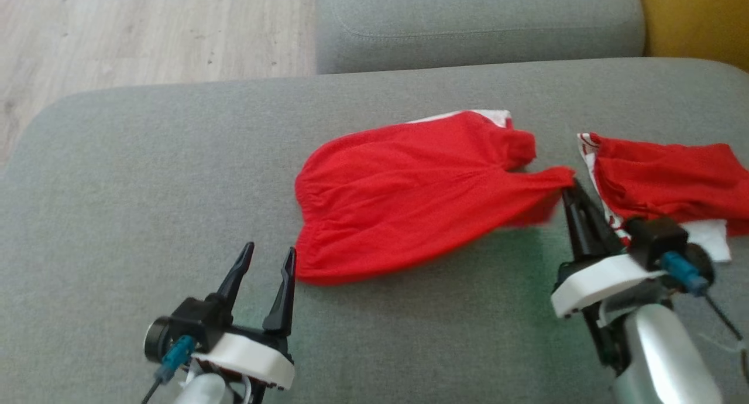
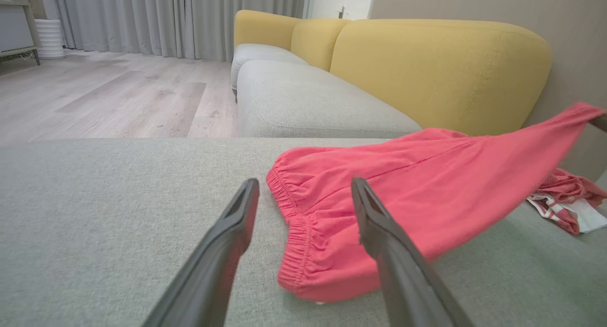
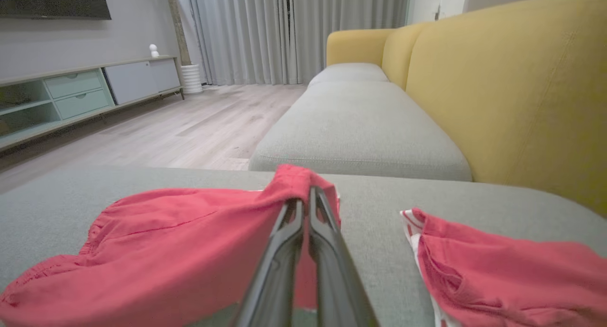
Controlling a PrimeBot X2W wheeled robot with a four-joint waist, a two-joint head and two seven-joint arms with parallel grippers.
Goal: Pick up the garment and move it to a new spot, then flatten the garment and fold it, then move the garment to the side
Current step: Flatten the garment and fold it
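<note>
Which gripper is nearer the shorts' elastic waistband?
Left. The left gripper is open right beside the waistband; the right gripper is shut on the far corner of the shorts.

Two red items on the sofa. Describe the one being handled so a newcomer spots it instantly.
Start at the wide grey seat cushion in the head view. Near its middle lies the larger red garment, gathered elastic edge toward the robot's left. Unlike the crumpled red-and-white piece to its right, its right corner is lifted, pinched in the shut right gripper.
</note>
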